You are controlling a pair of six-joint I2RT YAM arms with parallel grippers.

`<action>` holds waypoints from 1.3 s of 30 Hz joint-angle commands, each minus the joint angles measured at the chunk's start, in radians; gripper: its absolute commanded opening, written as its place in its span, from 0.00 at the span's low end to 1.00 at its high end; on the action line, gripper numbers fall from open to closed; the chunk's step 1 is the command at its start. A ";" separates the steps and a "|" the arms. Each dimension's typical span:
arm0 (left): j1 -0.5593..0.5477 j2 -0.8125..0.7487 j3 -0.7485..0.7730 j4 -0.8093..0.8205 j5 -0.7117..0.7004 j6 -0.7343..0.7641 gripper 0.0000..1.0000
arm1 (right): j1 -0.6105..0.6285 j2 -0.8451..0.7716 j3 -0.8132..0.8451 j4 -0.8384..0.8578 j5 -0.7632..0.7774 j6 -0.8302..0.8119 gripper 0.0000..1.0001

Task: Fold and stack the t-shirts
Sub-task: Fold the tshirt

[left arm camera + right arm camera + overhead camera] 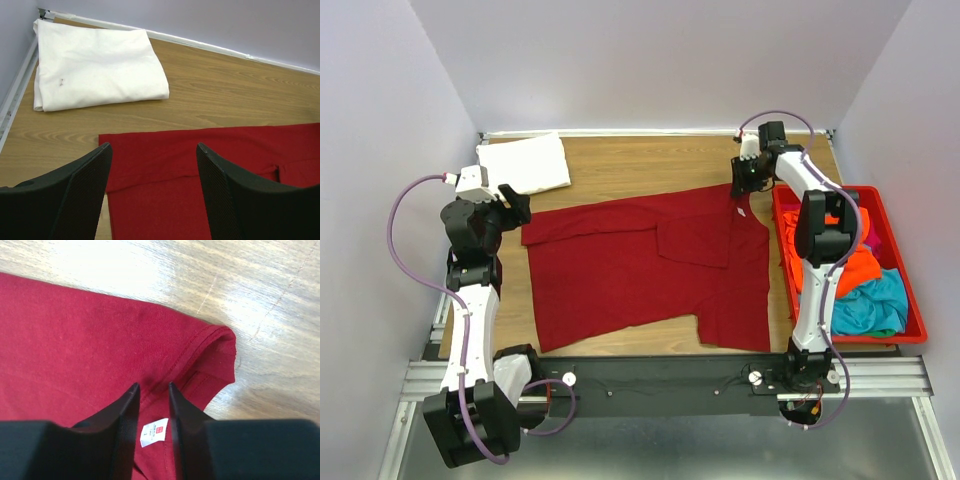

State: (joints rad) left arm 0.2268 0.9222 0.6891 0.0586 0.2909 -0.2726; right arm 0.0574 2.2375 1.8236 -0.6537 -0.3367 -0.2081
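Tag (pixel 154 432) at dark red t-shirt (pixel 75 340) collar bears unreadable print.

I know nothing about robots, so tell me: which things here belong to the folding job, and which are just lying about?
Part of the job: dark red t-shirt, folded white t-shirt, orange t-shirt, teal t-shirt.
Just lying about: red plastic bin, which only holds the waiting shirts; wooden table.

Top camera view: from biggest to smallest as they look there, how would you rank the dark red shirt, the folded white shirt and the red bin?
1. dark red t-shirt, partly folded, by far the largest.
2. red bin, clearly smaller.
3. folded white t-shirt, the smallest, though it lies at the far edge.
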 commanded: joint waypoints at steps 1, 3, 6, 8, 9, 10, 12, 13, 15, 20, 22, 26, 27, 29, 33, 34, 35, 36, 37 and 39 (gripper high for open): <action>-0.003 -0.003 -0.002 0.012 0.021 0.013 0.75 | -0.007 0.040 0.016 0.011 -0.022 0.021 0.33; -0.003 -0.002 -0.003 0.010 0.019 0.013 0.75 | -0.005 0.043 0.023 0.011 -0.018 0.022 0.31; -0.003 -0.003 -0.002 0.009 0.017 0.015 0.75 | -0.005 0.053 0.039 0.011 -0.012 0.026 0.28; -0.003 -0.002 -0.002 0.009 0.016 0.015 0.75 | -0.007 0.062 0.051 0.011 0.001 0.027 0.26; -0.003 -0.002 -0.002 0.009 0.017 0.018 0.75 | -0.005 0.066 0.054 0.011 0.005 0.029 0.25; -0.003 -0.003 -0.003 0.009 0.017 0.016 0.75 | -0.007 0.070 0.057 0.011 0.011 0.033 0.25; -0.003 -0.002 -0.002 0.007 0.016 0.018 0.75 | -0.007 0.068 0.062 0.011 0.025 0.036 0.28; -0.003 -0.002 -0.003 0.006 0.014 0.018 0.75 | -0.007 0.063 0.060 0.011 0.028 0.035 0.30; -0.004 -0.002 -0.002 0.006 0.013 0.019 0.75 | -0.007 0.053 0.056 0.011 0.034 0.032 0.33; -0.003 0.007 0.001 0.007 0.014 0.018 0.75 | -0.005 0.034 0.054 0.012 0.068 0.026 0.42; -0.004 0.004 0.000 0.006 0.016 0.018 0.75 | -0.007 0.042 0.049 0.012 0.058 0.029 0.42; -0.003 -0.002 -0.003 0.004 0.010 0.019 0.75 | -0.007 0.059 0.052 0.011 0.047 0.036 0.42; -0.003 -0.002 -0.002 0.004 0.011 0.021 0.75 | -0.007 0.062 0.052 0.011 0.042 0.036 0.42; -0.003 -0.002 -0.002 0.003 0.010 0.019 0.75 | -0.007 0.063 0.055 0.011 0.021 0.035 0.39; -0.003 0.006 0.001 0.004 0.011 0.021 0.75 | -0.007 0.063 0.074 0.011 0.002 0.033 0.20; -0.003 0.007 0.001 0.004 0.011 0.019 0.75 | -0.007 0.065 0.080 0.011 0.001 0.032 0.10; -0.004 0.007 0.001 0.004 0.010 0.019 0.75 | -0.007 0.066 0.089 0.011 0.007 0.033 0.06; -0.003 0.007 0.001 0.004 0.011 0.019 0.75 | -0.005 0.070 0.107 0.012 0.014 0.030 0.02; -0.003 0.007 0.001 0.004 0.010 0.021 0.75 | -0.007 0.073 0.123 0.012 0.024 0.026 0.01; -0.003 0.007 0.000 0.003 0.008 0.021 0.75 | -0.007 0.085 0.173 0.012 0.060 0.015 0.01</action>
State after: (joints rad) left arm 0.2268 0.9264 0.6891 0.0582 0.2909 -0.2680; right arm 0.0570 2.2913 1.9137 -0.6514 -0.3099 -0.1829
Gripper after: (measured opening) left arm 0.754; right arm 0.012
